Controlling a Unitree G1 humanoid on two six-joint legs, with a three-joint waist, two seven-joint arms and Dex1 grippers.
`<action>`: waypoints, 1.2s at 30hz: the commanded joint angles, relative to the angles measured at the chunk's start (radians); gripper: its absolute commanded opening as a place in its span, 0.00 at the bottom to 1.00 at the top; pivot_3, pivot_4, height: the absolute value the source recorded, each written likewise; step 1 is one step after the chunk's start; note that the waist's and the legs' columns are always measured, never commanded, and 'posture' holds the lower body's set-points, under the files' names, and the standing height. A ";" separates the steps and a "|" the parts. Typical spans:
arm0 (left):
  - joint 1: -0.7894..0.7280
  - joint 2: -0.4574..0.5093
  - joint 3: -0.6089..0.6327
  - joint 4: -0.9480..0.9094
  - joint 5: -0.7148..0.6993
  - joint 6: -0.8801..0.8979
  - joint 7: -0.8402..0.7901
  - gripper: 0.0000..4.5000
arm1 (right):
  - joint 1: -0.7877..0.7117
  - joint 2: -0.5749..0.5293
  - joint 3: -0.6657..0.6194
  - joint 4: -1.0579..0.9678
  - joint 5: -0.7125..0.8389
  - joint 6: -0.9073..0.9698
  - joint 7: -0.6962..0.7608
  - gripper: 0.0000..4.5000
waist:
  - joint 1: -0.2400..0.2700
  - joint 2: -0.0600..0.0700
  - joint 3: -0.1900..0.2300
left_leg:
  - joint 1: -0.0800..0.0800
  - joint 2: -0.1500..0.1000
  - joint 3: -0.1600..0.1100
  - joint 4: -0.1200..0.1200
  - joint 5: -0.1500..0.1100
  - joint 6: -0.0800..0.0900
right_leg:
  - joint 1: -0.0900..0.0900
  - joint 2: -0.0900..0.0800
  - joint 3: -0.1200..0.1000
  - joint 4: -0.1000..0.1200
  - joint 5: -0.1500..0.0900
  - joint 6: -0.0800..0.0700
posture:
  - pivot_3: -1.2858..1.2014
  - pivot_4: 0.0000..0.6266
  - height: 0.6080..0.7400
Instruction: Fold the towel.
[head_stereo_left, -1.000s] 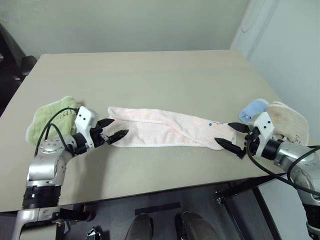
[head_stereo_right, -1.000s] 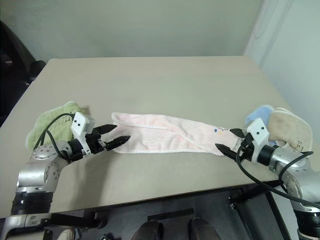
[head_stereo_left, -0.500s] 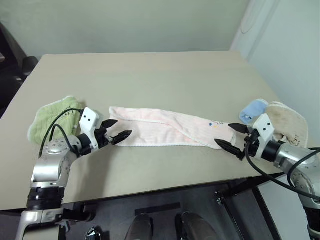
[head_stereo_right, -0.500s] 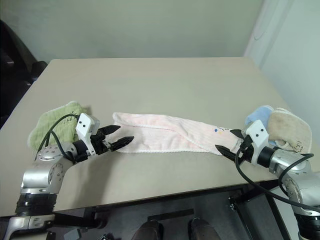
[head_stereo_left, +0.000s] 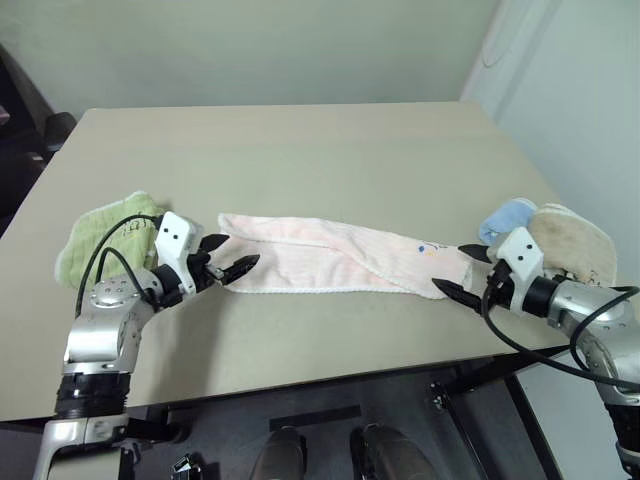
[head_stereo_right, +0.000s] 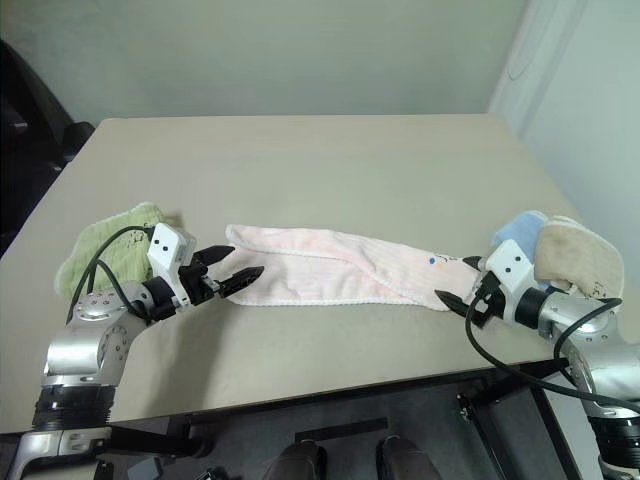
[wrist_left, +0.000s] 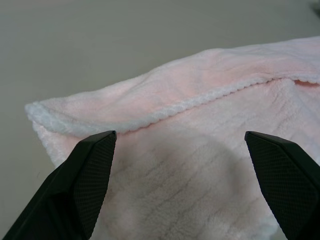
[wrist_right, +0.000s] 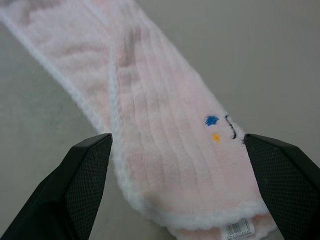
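Two open hands bracket the pink towel (head_stereo_left: 335, 258), which lies stretched across the tabletop (head_stereo_left: 300, 150) as a long strip running from about 9 o'clock to 3 o'clock in the head views, already doubled lengthwise along part of its run. The left hand (head_stereo_left: 227, 265) sits at the 9 o'clock end with both black fingers spread over the white-stitched edge, gripping nothing. The right hand (head_stereo_left: 455, 272) sits at the 3 o'clock end, fingers equally wide, straddling the corner that carries the small printed mark (wrist_right: 220, 128); nothing is held there either.

My reading is that this is the pre-grasp: both ends are lined up but not yet pinched. The next move calls for both hands to dip to the cloth and close on the end edges, taking both layers, before one end is carried over to meet the other. A green towel (head_stereo_left: 95, 240) lies near the left hand, and beige (head_stereo_left: 572, 240) and blue (head_stereo_left: 505, 218) ones near the right, so the lift should stay clear of them.
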 joint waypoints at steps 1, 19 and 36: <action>-0.006 0.000 0.011 -0.054 -0.010 0.006 0.010 1.00 | -0.005 -0.032 0.041 0.014 -0.052 -0.078 0.051 0.99 | 0.000 0.000 0.000 | 0.000 0.000 0.000 0.000 0.000 0.000 | 0.000 0.000 0.000 0.000 0.000 0.000 | 0.52 0.24 1.00; -0.028 -0.034 -0.017 -0.044 -0.010 0.011 0.008 1.00 | -0.088 -0.073 0.140 0.306 -0.262 -0.382 0.129 0.95 | 0.001 0.000 0.000 | 0.000 0.000 0.000 0.000 -0.001 0.001 | 0.001 0.000 0.000 0.000 0.001 0.000 | 0.52 0.24 1.00; -0.019 -0.053 -0.029 -0.029 -0.001 0.003 0.005 1.00 | -0.074 -0.056 0.097 0.304 -0.173 -0.416 0.180 0.15 | 0.002 0.000 0.000 | 0.000 0.000 0.000 0.000 -0.001 0.002 | 0.001 0.000 0.000 0.000 0.001 0.000 | 0.52 0.24 1.00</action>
